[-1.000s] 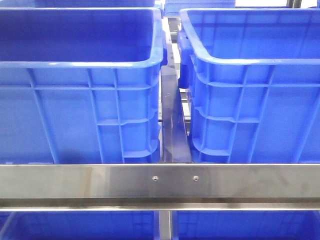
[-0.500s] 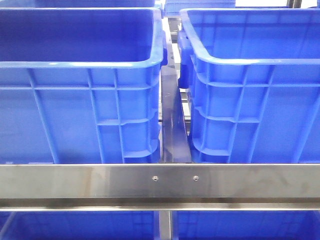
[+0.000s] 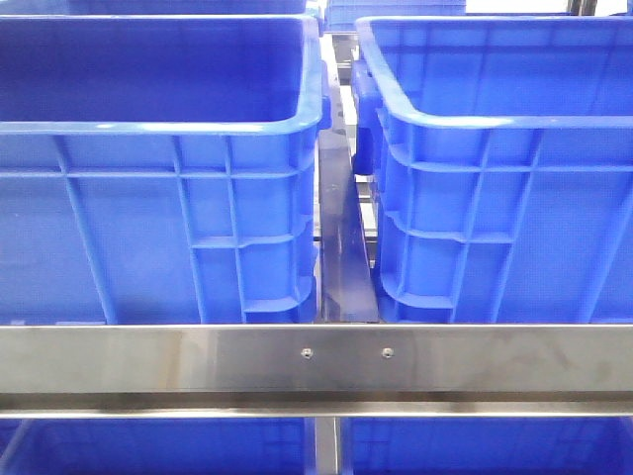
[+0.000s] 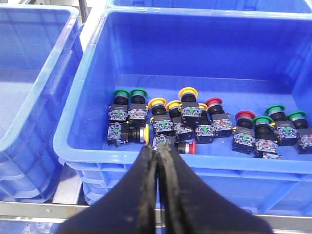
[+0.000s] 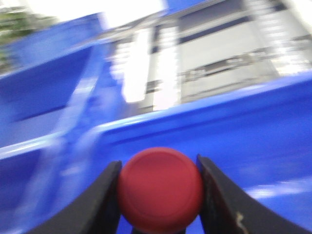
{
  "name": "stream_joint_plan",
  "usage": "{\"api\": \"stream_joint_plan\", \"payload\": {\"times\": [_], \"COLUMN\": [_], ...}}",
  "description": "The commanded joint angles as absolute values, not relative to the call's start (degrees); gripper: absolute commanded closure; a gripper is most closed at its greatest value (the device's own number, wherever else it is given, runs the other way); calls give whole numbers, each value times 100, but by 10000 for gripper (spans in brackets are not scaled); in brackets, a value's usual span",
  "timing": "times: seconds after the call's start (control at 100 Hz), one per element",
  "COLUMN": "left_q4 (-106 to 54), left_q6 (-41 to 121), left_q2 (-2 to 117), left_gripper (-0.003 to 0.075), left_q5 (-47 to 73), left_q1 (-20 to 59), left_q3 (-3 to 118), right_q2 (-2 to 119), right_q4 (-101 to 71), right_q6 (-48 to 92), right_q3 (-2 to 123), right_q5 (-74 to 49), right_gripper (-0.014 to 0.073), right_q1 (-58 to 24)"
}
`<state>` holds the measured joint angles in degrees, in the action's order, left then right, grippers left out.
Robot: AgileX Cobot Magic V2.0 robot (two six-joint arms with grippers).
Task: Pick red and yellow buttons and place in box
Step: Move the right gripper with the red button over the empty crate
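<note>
Red button (image 5: 160, 190) sits clamped between the right gripper (image 5: 160, 200) fingers, its domed cap facing the wrist camera and filling the gap between them. The grip looks taken across the cap's sides, probably so the piece hangs steady for carrying. Behind the cap the picture is smeared with blur; a blue crate rim (image 5: 204, 109) crosses just beyond it, and I cannot tell which crate that is.

Away from that held button, the left gripper (image 4: 158, 153) hangs over the near rim of the button crate (image 4: 83, 87), its two fingers pressed together with nothing between them. Just past the fingertips, on the crate floor, lies a loose scatter of push buttons: yellow-capped ones (image 4: 187, 92) in the middle, red-capped ones (image 4: 213, 102) beside them, green-capped ones (image 4: 120, 93) towards either end. A second blue crate (image 4: 29, 87) stands beside this one, and what shows of its floor looks bare.

From the front, two deep blue crates (image 3: 158, 129) stand behind a steel rail (image 3: 316, 361); neither arm shows there, and their floors are hidden.
</note>
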<state>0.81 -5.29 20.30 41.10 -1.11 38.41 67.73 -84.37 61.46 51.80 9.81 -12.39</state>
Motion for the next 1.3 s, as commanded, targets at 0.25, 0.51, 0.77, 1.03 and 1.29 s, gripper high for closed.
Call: {"api": "stream_joint_plan", "payload": {"times": [0.25, 0.51, 0.77, 1.03, 1.29], "left_q4": [0, 0, 0, 0, 0], "left_q6": [-588, -588, -588, -588, -588], "left_q2": [2083, 2083, 2083, 2083, 2083], "left_gripper": [739, 739, 739, 739, 739], "left_q5": [3472, 3414, 3414, 3414, 3414], "left_q1": [-117, -117, -117, -117, -117], "left_q3": [3982, 3982, 3982, 3982, 3982], "right_q2": [8232, 9336, 10108, 10509, 10823], "right_q4": [-7347, -7157, -7157, -7157, -7157], "right_q6": [6290, 6290, 6290, 6290, 6290], "right_q3": [5586, 6300, 7001, 7343, 7343], "right_q5": [2022, 2077, 2072, 2041, 2040], "right_gripper": [471, 471, 471, 471, 471], "right_q1": [-1206, -1206, -1206, -1206, -1206]}}
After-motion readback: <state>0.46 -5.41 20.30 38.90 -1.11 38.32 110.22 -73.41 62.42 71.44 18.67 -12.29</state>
